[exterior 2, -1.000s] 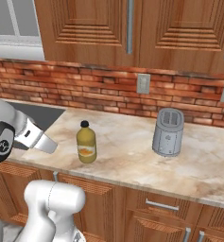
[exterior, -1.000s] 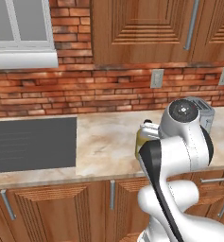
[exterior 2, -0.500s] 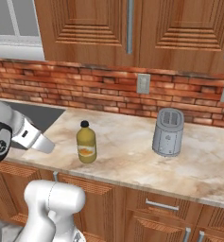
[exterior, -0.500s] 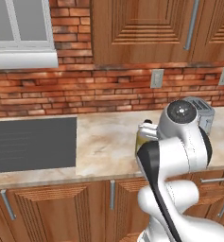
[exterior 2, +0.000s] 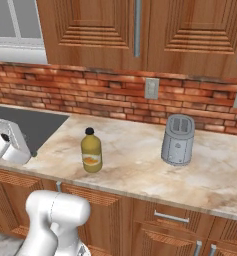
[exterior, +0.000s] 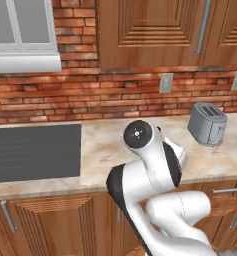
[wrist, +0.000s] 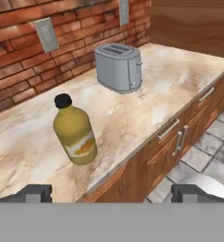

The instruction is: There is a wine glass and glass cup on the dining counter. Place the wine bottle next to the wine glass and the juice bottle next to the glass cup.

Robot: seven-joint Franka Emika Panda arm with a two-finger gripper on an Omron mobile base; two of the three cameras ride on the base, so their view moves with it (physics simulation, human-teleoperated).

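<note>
A long beige marbled worktop [exterior 2: 140,165] runs under a red brick wall [exterior 2: 90,97], with ribbed wooden cabinets [exterior 2: 90,25] above and wooden doors with metal handles below its front edge. At the worktop's left end a flat dark ridged panel [exterior: 32,152] lies flush in the stone. The white arm [exterior: 150,170] bends across the front edge in the left base view, covering part of the stone there. Toward the right, near the back wall, stands a grey metal toaster [exterior 2: 177,140], boxy with rounded corners. The juice bottle [exterior 2: 91,150] stands upright close to the front edge, well left of the toaster and apart from it; its long axis is vertical, black cap up, the squat yellow body smooth and rounded, with the orange-white label facing the front edge. Bare stone lies open all round it. In the hand view the gripper [wrist: 111,194] is spread wide and holds nothing, its two dark fingertips [wrist: 33,193] set near the bottom corners, short of the bottle
</note>
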